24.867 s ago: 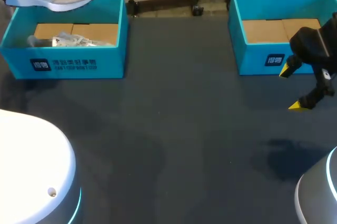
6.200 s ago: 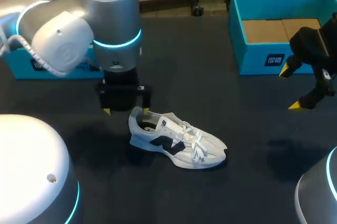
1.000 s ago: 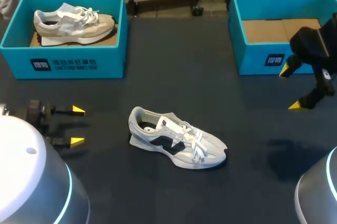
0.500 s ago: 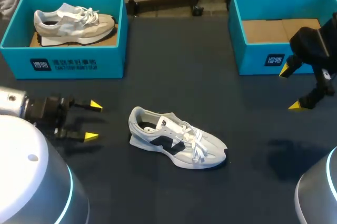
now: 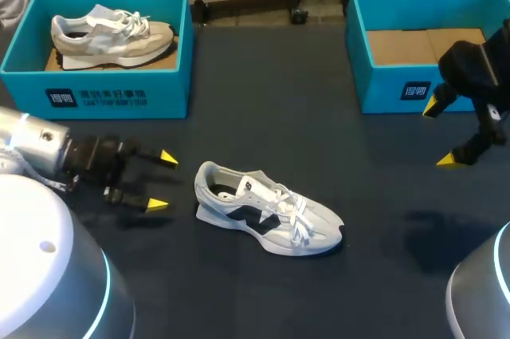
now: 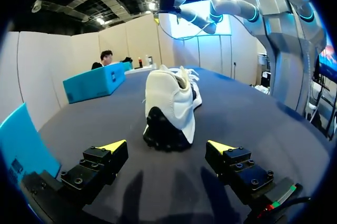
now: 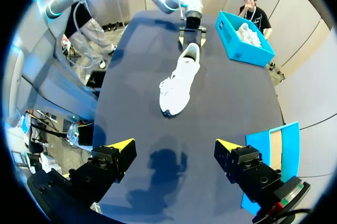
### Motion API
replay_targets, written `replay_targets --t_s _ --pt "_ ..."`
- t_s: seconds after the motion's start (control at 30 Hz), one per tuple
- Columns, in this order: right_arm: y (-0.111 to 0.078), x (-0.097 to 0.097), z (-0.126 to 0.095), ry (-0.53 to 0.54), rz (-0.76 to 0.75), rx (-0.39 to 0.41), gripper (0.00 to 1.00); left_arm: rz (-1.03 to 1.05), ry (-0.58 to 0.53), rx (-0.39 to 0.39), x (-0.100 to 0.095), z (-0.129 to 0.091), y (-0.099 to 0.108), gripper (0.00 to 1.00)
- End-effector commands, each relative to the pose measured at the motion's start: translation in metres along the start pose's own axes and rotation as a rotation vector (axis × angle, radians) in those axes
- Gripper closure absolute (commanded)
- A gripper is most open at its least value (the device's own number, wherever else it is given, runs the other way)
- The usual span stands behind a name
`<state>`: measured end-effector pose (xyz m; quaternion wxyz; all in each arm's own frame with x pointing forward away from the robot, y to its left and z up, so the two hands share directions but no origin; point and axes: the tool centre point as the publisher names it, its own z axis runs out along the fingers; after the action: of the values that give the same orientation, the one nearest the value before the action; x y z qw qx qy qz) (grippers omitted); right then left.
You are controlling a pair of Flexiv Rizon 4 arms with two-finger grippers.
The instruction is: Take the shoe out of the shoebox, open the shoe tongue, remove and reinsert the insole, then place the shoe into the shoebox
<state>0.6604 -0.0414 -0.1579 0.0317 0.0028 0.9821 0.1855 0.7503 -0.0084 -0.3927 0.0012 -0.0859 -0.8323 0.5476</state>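
Two shoes [image 5: 267, 215], two shoeboxes [image 5: 103, 98], two tools [image 5: 162, 181].

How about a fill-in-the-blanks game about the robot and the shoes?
The white sneaker lies on the ___.
The open left gripper is next to that sneaker's ___.
The beige sneaker sits inside the left ___.
The shoebox near the right gripper is ___.
Missing words: table, heel, shoebox, empty.

Robotics lab, left arm [image 5: 36, 141] and right arm [image 5: 472, 72] at a dark table [image 5: 279, 108], teal left shoebox [image 5: 111, 100], matching right shoebox [image 5: 390, 92]
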Motion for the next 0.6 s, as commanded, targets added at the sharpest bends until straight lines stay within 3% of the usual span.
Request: replay_targets --t_s 0.03,0.6 --pt "0.001 -0.002 0.001 0.005 0.000 0.003 0.00 0.008 0.030 -0.008 -0.010 0.011 -0.001 0.00" --pt "0.001 -0.002 0.001 0.005 0.000 0.003 0.00 0.075 0.126 -0.041 -0.022 0.037 -0.006 0.00"
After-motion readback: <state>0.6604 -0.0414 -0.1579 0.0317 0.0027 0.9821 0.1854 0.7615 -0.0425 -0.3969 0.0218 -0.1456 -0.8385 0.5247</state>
